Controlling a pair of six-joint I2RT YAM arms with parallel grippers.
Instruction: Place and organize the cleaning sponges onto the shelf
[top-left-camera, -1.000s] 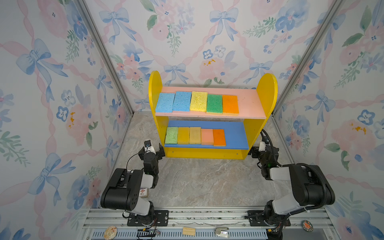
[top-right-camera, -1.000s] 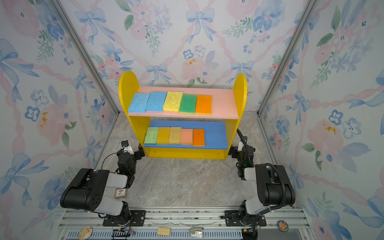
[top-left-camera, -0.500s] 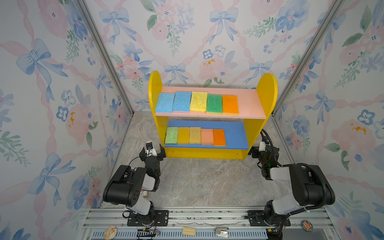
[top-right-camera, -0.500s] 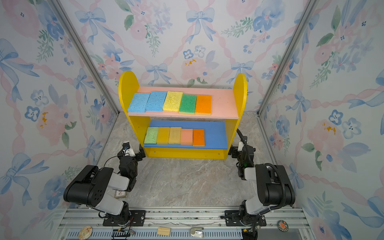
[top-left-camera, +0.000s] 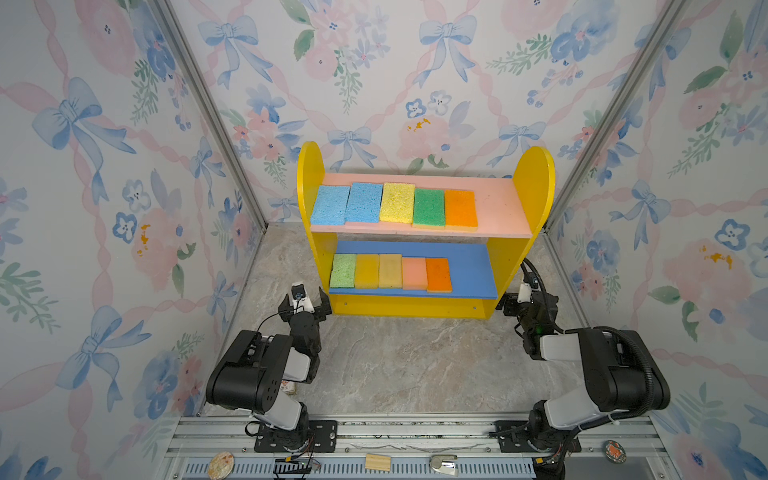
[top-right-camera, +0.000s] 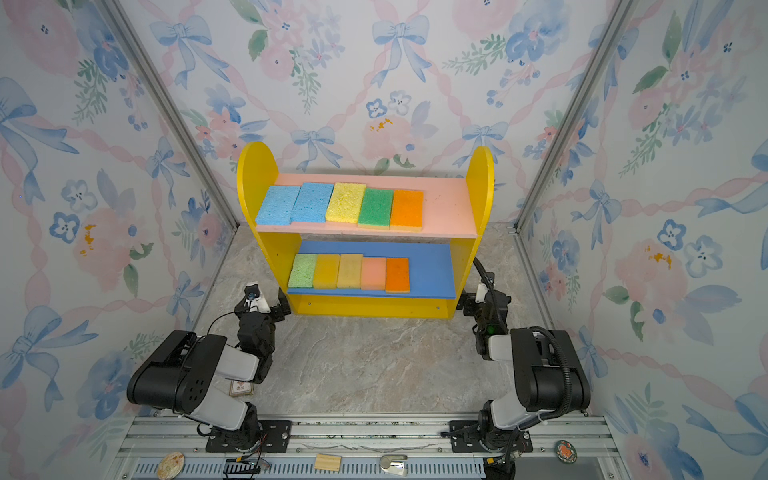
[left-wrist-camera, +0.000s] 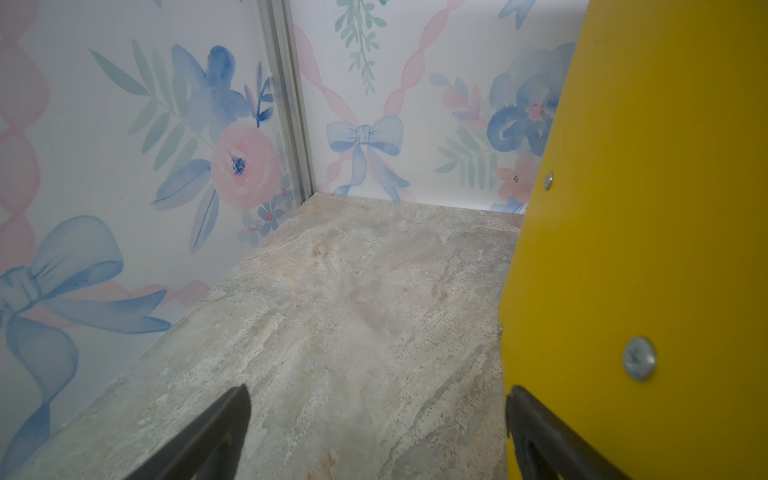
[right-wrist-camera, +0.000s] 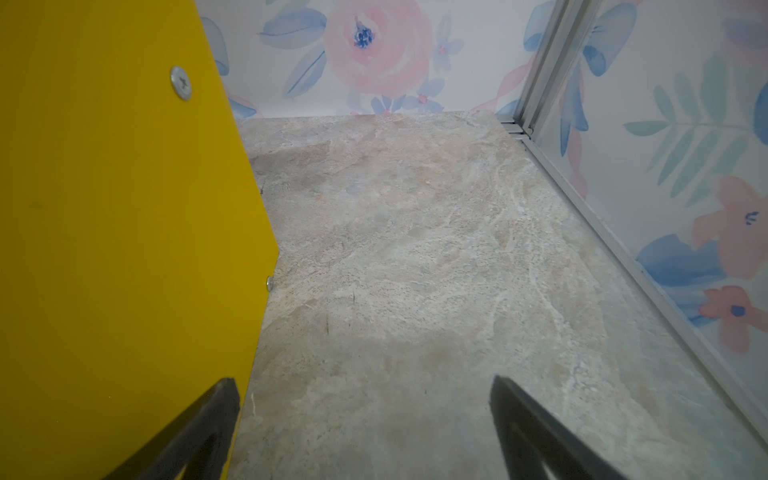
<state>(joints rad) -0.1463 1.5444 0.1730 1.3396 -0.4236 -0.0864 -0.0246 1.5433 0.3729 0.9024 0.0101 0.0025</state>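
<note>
Sponges (top-left-camera: 397, 202) all on shelf (top-left-camera: 534, 178) at rear edge of surface (top-left-camera: 407, 361): five on pink board (top-left-camera: 498, 208), five on blue board (top-left-camera: 469, 270). Left pincer (left-wrist-camera: 376, 401) and right pincer (right-wrist-camera: 361, 384) wide, empty, by shelf's front corners. Card (top-right-camera: 240, 387) print unreadable.

Light was bright, soft and even, falling from above. Both top views were sharp, with wide-angle stretch at the edges. The shelf (top-left-camera: 505, 270) cast a faint shadow on the far wall (top-left-camera: 415, 83) and shaded its lower board (top-left-camera: 469, 268). Both wrist views were dimmer and softer, and the near tabletop (left-wrist-camera: 353, 311) looked hazy.
</note>
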